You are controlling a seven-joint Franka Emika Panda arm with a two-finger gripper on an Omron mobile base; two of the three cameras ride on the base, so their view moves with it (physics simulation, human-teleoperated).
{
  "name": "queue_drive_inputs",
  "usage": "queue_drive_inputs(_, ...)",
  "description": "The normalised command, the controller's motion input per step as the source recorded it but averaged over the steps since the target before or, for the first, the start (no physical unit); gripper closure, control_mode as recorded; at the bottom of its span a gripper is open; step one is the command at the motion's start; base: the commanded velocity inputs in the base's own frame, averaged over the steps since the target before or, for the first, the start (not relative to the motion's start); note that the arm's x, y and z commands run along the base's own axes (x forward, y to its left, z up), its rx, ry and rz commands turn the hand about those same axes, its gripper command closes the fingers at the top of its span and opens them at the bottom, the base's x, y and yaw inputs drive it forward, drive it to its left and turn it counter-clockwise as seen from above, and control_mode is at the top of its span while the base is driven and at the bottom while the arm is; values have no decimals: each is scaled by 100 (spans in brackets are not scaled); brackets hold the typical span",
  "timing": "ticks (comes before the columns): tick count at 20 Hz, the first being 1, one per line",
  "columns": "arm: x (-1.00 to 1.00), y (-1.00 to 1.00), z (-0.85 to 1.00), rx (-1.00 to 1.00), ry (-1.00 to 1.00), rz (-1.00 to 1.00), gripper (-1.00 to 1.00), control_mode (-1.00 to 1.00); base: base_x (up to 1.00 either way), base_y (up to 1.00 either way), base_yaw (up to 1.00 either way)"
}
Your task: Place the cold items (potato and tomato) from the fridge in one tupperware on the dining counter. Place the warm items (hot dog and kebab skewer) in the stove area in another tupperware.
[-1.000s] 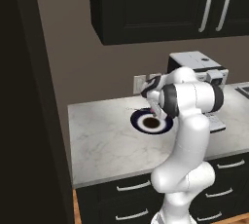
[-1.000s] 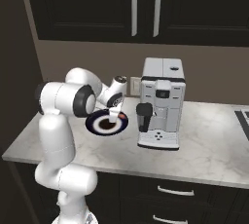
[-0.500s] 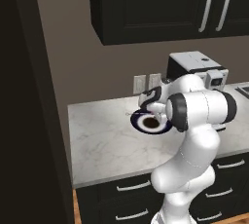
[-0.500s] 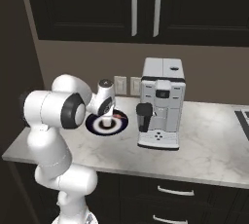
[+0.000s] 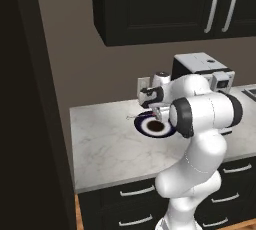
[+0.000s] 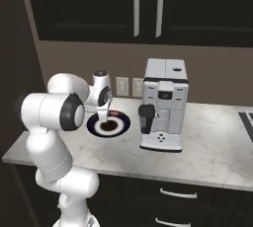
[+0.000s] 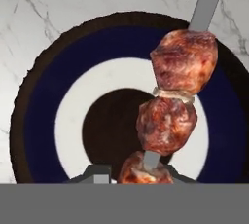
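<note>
Gripper [image 7: 141,172] pinching skewer [image 7: 175,96] just over plate [image 7: 44,121]; best lifted straight, kept level, clear of rim

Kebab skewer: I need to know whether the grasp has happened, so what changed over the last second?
The arm swung its elbow round and the end effector narrowed onto the kebab skewer, now shut on it over the plate. The plate and coffee machine on the counter stayed put.

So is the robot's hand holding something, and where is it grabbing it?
Yes. The gripper is shut on the kebab skewer, pinching it at its lowest meat chunk, above the plate.
</note>
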Motion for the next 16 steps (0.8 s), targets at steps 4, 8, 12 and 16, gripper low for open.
queue_drive_inputs(4, 0, 2, 61, -16, 4, -3, 100, -100, 0, 0, 0)
queue_drive_inputs(8, -48, 9, 50, -6, 4, 0, 100, -100, 0, 0, 0)
queue_drive_inputs(12, -81, 8, 22, 0, 5, 0, 100, -100, 0, 0, 0)
queue_drive_inputs(16, -95, 5, 2, 0, -4, 0, 100, -100, 0, 0, 0)
